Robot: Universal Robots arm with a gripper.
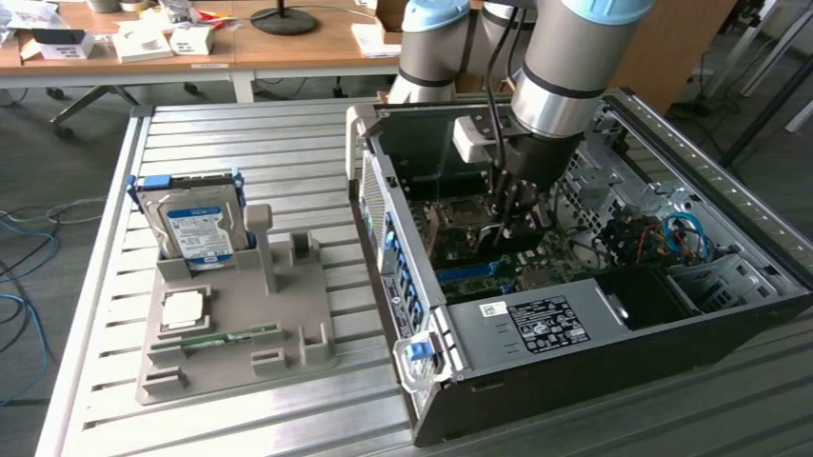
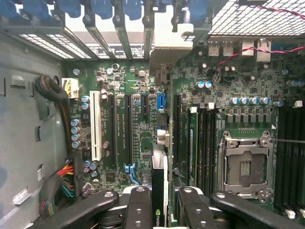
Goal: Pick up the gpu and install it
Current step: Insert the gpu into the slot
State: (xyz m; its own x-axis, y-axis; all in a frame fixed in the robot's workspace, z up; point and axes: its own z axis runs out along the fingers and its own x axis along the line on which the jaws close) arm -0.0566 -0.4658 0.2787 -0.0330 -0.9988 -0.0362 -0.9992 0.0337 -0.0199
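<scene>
- My gripper is part way closed. My black fingers squeeze the gpu from both sides.
- The gpu stands on its thin edge between my fingers. It has a small green logo near my grip.
- The gpu runs away from me over the green board, in line with the long black slots. I cannot tell if it sits in a slot or only hangs above one.
- Its far end stops well short of the row of blue clips at the wall of the case.
- On one side of the gpu is a white slot and a bunch of colored wires. On the other side is a silver square socket.
- In the exterior view, my arm reaches down into the open computer case, and my gripper is deep inside it.
- The case lies on a metal table.
- On the exterior view's left, near the case, is a grey tray. A hard drive with a blue and white label stands in it.
- Far behind is a wooden desk.
</scene>
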